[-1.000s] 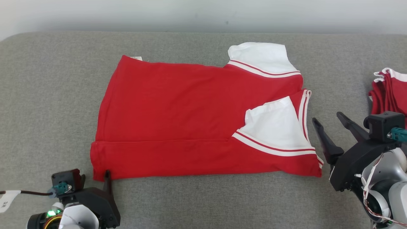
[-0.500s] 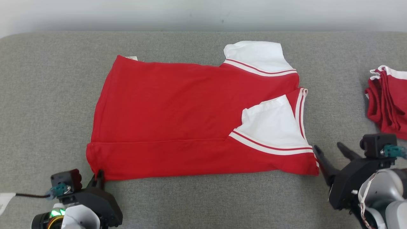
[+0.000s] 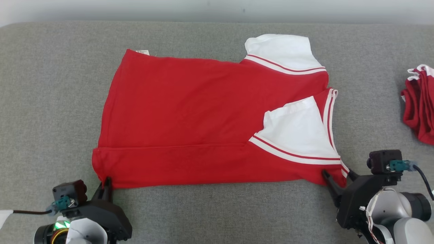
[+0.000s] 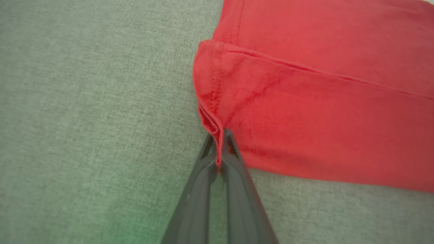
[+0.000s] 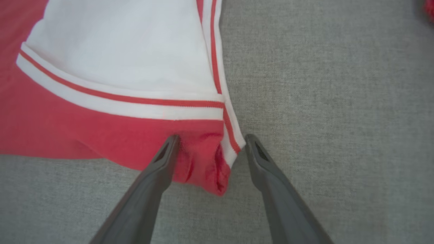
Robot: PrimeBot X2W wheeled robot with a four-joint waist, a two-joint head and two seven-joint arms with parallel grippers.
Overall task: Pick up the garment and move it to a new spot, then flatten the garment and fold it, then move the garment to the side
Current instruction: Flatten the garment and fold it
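Note:
The garment is a red shirt with white sleeves, spread flat on the grey surface with its near edge folded up in a strip. My left gripper sits at its near left corner, shut on the bunched red hem, as the left wrist view shows with the gripper pinching the garment. My right gripper is open at the near right corner. In the right wrist view the gripper has one finger over the red cloth and the other on bare surface.
A pile of folded red garments lies at the far right edge. The grey padded surface stretches wide to the left and along the near side. A pale wall runs behind it.
The left gripper closed on the near left corner. The right gripper came down and inward to straddle the near right corner, still open. The camera shifted slightly.

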